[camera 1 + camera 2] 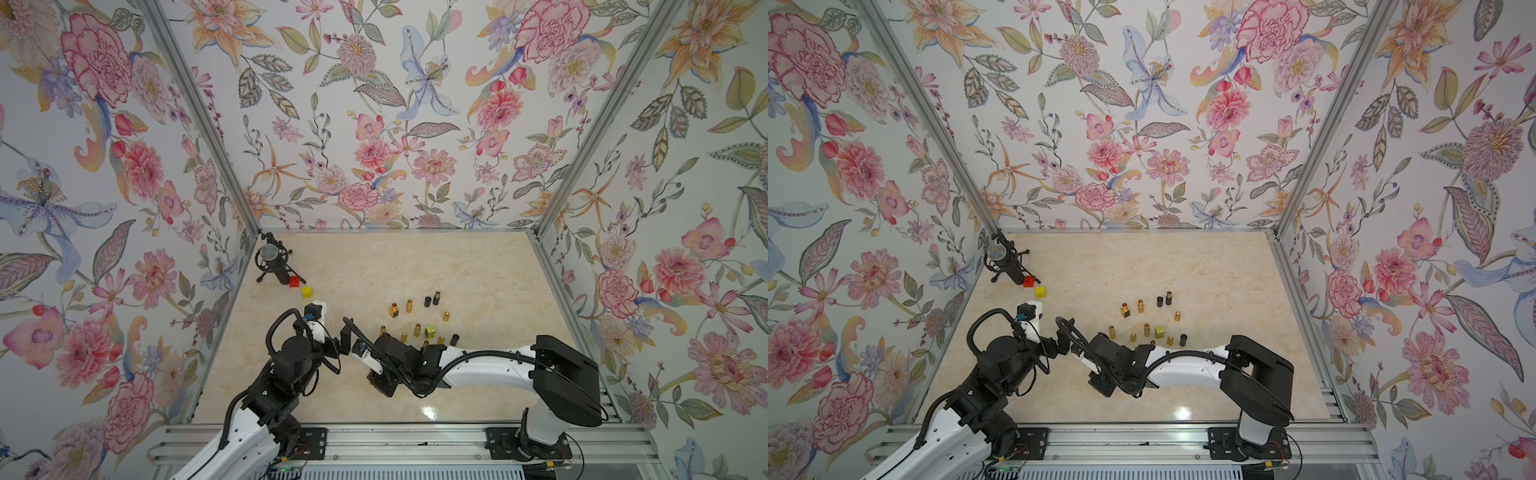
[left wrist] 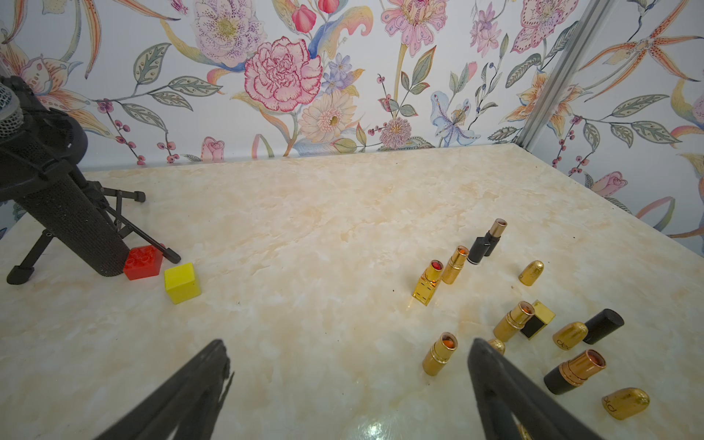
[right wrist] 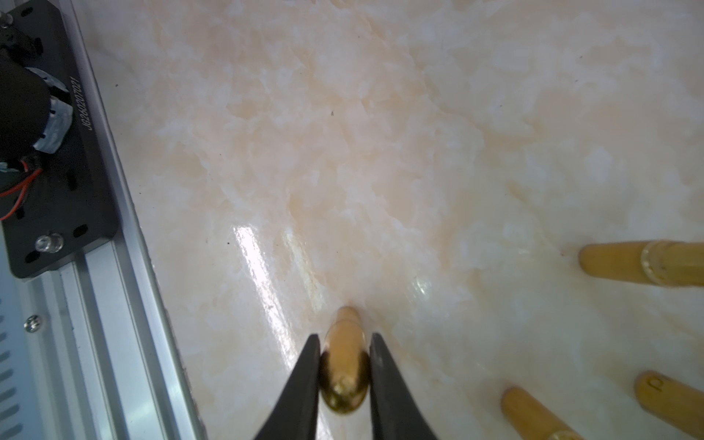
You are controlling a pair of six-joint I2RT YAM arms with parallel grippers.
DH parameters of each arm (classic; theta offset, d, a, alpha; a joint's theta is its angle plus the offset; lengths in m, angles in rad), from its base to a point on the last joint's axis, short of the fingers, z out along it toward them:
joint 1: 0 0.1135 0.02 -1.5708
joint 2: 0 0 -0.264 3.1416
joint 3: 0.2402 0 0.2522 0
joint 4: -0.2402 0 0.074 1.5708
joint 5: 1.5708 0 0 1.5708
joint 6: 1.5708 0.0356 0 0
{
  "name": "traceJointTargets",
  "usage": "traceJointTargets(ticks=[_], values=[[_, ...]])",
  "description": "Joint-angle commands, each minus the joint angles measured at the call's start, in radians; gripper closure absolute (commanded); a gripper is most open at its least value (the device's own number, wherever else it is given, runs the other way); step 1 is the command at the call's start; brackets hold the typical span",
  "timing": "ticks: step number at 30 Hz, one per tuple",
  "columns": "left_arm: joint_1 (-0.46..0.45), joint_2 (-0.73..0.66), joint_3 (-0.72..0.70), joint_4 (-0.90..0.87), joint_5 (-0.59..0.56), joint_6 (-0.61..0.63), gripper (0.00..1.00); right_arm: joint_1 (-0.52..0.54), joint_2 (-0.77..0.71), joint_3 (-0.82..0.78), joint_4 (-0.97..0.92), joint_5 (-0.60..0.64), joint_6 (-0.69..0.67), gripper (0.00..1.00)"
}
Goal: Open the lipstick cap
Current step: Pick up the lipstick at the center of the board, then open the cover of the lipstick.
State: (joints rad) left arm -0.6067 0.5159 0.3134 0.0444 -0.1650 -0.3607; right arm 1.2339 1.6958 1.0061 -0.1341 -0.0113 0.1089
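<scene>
left end effector (image 2: 348, 344): jaws wide apart, empty | right end effector (image 3: 344, 337): pointing down, jaws pinching gold lipstick (image 3: 344, 369)

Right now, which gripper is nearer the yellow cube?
Left. Left gripper hangs open short of the yellow cube; right gripper is farther, toward the front rail, pinching a gold lipstick.

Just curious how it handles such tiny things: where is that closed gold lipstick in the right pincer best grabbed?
By its wide, round-topped cap, from above. The gold lipstick stands upright on the table, dome up and narrow base down, so the right pincer fits a finger on each side of the cap, as it does here.
</scene>
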Motion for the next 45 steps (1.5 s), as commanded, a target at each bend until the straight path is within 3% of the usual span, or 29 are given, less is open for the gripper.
traceJointTargets(ticks=[1, 11, 19, 27, 39, 45], values=[[0.013, -0.007, 0.022, -0.014, -0.013, -0.027, 0.01, -0.025, -0.062, 0.014, 0.003, -0.010, 0.014, 0.76], [0.012, 0.062, 0.073, 0.069, 0.083, 0.077, 0.01, -0.179, -0.199, 0.064, -0.099, -0.059, 0.103, 0.75], [0.008, 0.201, 0.069, 0.206, 0.336, 0.201, 0.08, -0.328, -0.227, 0.146, -0.197, -0.159, 0.185, 0.75], [-0.116, 0.365, 0.061, 0.335, 0.420, 0.275, 0.15, -0.390, -0.221, 0.191, -0.223, -0.256, 0.227, 0.75], [-0.136, 0.622, 0.112, 0.500, 0.506, 0.296, 0.38, -0.406, -0.234, 0.197, -0.231, -0.319, 0.239, 0.75], [-0.136, 0.639, 0.070, 0.611, 0.478, 0.263, 0.55, -0.406, -0.247, 0.188, -0.231, -0.319, 0.242, 0.75]])
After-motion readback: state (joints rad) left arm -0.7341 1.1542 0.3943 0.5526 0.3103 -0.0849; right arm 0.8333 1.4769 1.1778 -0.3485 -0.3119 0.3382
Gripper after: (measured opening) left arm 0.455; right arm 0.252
